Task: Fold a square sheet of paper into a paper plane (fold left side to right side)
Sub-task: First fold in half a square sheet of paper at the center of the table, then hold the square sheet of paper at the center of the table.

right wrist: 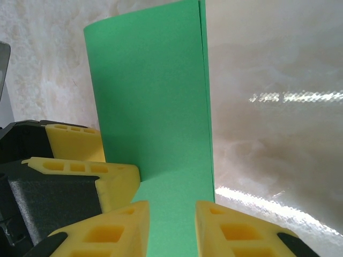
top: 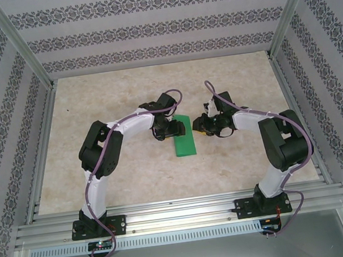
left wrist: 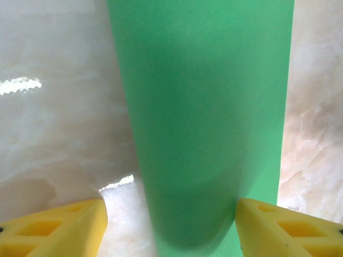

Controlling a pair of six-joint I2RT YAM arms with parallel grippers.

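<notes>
Top external view: green sheet of paper [top: 184, 137] folded to a narrow strip, flat on the pale marbled counter [top: 105, 99] near its middle, slightly slanted. Left tool [top: 172, 130] at the strip's upper left edge, right tool [top: 199, 125] just beside the upper right edge, both arms bent inward toward it.

Left wrist view: strip running from bottom to top of frame, lying flat on the counter. Yellow fingers [left wrist: 53, 230] low in both corners, set wide apart, one off the paper's left edge over bare counter, the other at its right edge. Tool open, nothing clamped.

Right wrist view: strip seen lengthwise, two layers showing along its right edge. Right tool's yellow fingers [right wrist: 241, 230] at the bottom, parted by a narrow gap with green showing through; open, though only a little, and no pinch on the paper to be seen. Left tool's fingers [right wrist: 80, 171] just left of them, against the paper's left edge.
</notes>
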